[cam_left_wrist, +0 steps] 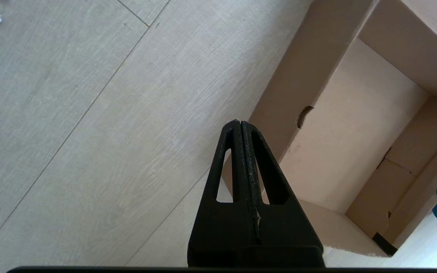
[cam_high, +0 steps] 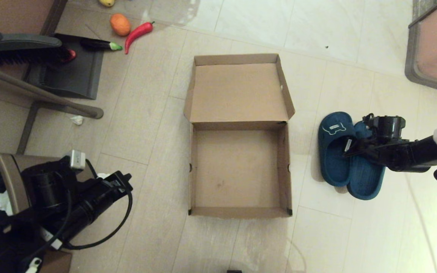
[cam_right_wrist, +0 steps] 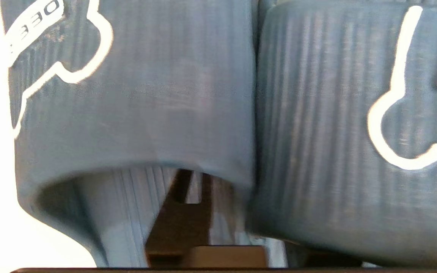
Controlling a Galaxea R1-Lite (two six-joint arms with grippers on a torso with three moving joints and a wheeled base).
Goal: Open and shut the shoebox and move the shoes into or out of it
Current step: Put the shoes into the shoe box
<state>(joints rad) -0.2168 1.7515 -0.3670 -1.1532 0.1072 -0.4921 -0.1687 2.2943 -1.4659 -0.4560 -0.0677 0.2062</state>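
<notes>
The right gripper (cam_high: 349, 146) sits low over the shoes (cam_high: 336, 151), with one finger (cam_right_wrist: 182, 212) reaching under the strap of one slipper; whether it is clamped on that strap cannot be told. The left gripper (cam_left_wrist: 241, 159) is pressed fully together and holds nothing, parked above the floor (cam_left_wrist: 70, 113) just beside the shoebox (cam_high: 237, 170).

Risk: the two slippers lie touching, side by side; a lift by one strap may drag or tip the other, or the soft strap may slip off the finger; the carried slipper may also catch the near box wall on the way in.

The shoes are dark teal ribbed rubber, each strap marked with a light bear outline. The shoebox is plain brown cardboard, empty, lid folded back flat; the shoes rest on the floor near its right wall.
</notes>
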